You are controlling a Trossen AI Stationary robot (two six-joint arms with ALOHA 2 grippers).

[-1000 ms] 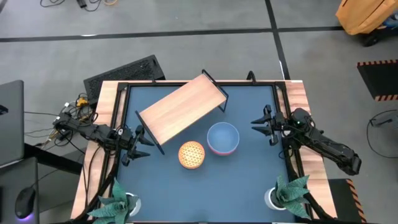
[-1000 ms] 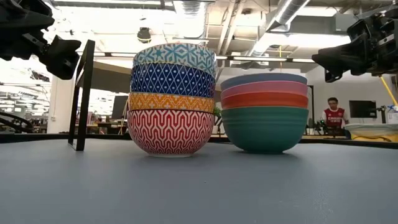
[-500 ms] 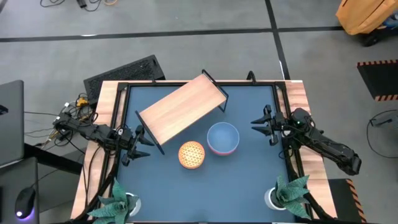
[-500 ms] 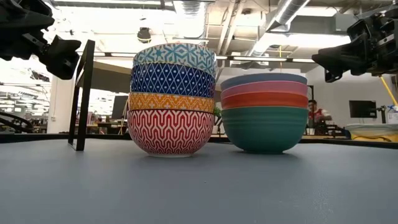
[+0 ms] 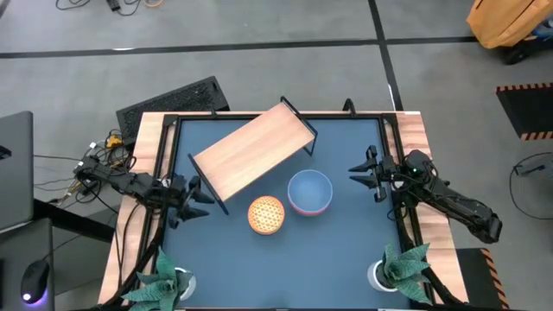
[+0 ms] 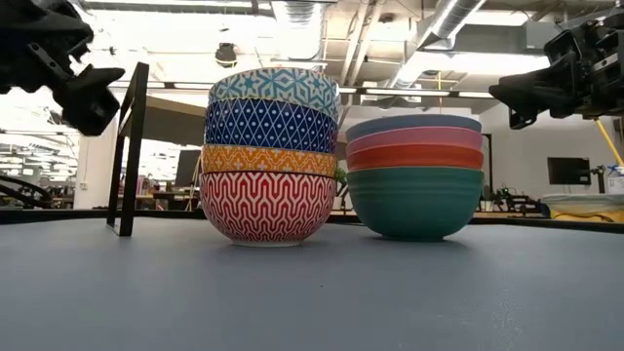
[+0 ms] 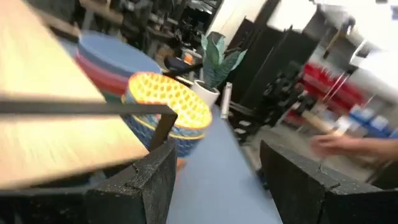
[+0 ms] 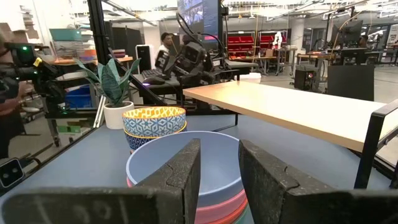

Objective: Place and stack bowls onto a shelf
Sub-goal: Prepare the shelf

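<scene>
On the dark blue counter [image 5: 346, 242] stand two stacks of bowls, side by side and near each other. The patterned stack [image 6: 268, 156] has four bowls: a red one at the bottom, then an orange one, a dark blue one and a light teal one on top (from above, only its orange lattice inside [image 5: 266, 213] shows). The plain stack [image 6: 414, 175] also has four: green at the bottom, then red, pink and light blue on top [image 5: 309, 191].

The shelf [image 5: 252, 149] is a light wooden board on thin black legs; it stands at an angle behind the two stacks, and no bowl is on it. One black leg [image 6: 129, 148] shows just beside the patterned stack in the low view.

The left pincer [image 5: 197, 197] hovers at the left edge of the counter, near the shelf's corner, its fingers [image 7: 140, 180] standing wide and holding nothing. The right pincer [image 5: 365, 168] hovers at the right edge, beside the plain stack, its fingers [image 8: 180, 171] drawn narrow and empty.

Two potted plants [image 5: 160, 276] stand at the near corners.
</scene>
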